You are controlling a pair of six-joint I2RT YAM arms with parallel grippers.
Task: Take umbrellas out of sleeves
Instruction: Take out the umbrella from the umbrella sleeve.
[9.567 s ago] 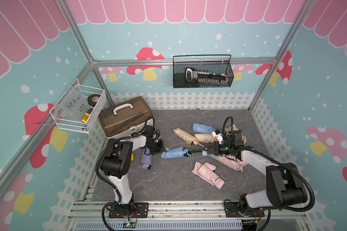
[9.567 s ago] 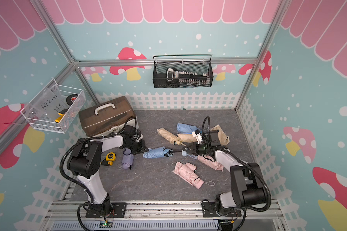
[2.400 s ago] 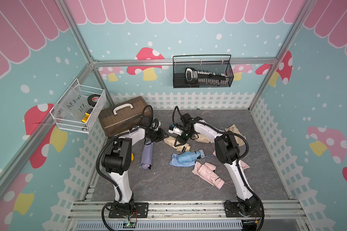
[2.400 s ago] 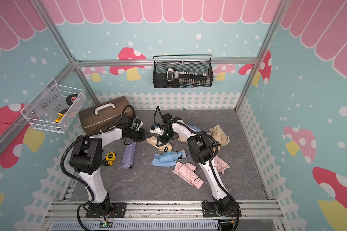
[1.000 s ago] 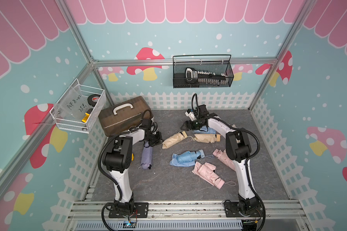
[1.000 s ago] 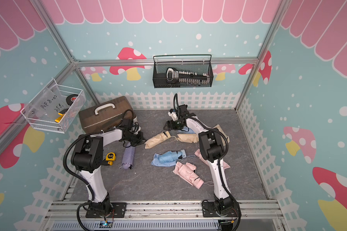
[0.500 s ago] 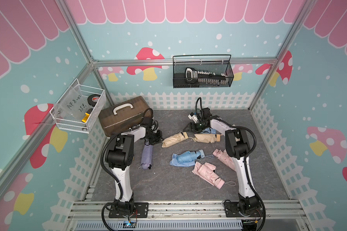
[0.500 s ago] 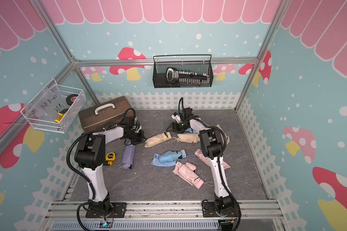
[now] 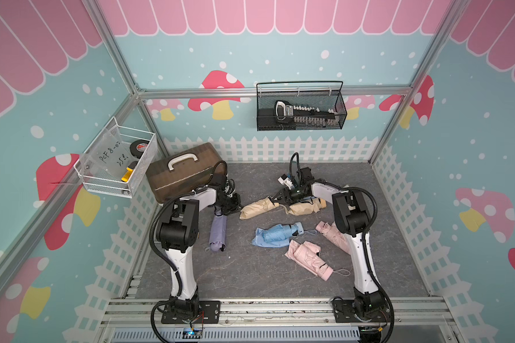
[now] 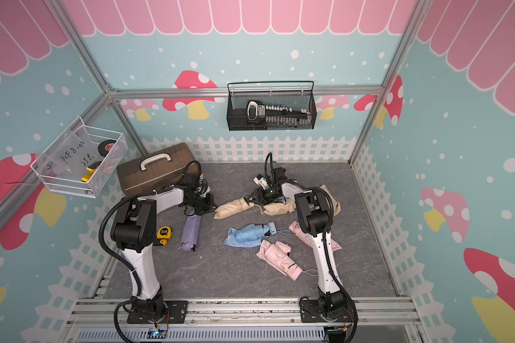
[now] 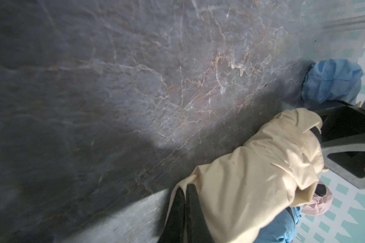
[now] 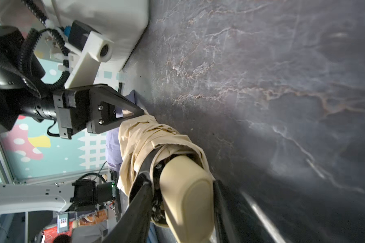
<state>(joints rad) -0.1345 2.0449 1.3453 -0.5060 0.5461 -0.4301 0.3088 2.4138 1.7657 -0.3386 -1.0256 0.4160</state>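
A beige umbrella in its beige sleeve (image 9: 257, 208) lies at mid-table in both top views. My left gripper (image 9: 235, 205) is shut on the sleeve's closed end (image 11: 251, 178), the fabric pinched between its fingertips (image 11: 177, 202). My right gripper (image 12: 180, 185) stands at the sleeve's mouth, its jaws open on either side of the umbrella's stubby beige handle (image 12: 185, 189). A second beige umbrella (image 9: 306, 208) lies just right of it. A blue umbrella (image 9: 280, 233) rests on a blue sleeve (image 9: 260, 240). Two pink umbrellas (image 9: 308, 259) (image 9: 332, 237) and a lilac one (image 9: 217, 231) lie nearer the front.
A brown case (image 9: 182, 175) stands at the back left, behind my left arm. A yellow tape measure (image 10: 164, 233) lies by the left arm's base. A wire basket (image 9: 116, 166) hangs on the left wall and a black one (image 9: 301, 110) on the back wall.
My right gripper has settled at the beige umbrella's handle and its jaws have opened around it. The left gripper keeps its hold on the sleeve's end.
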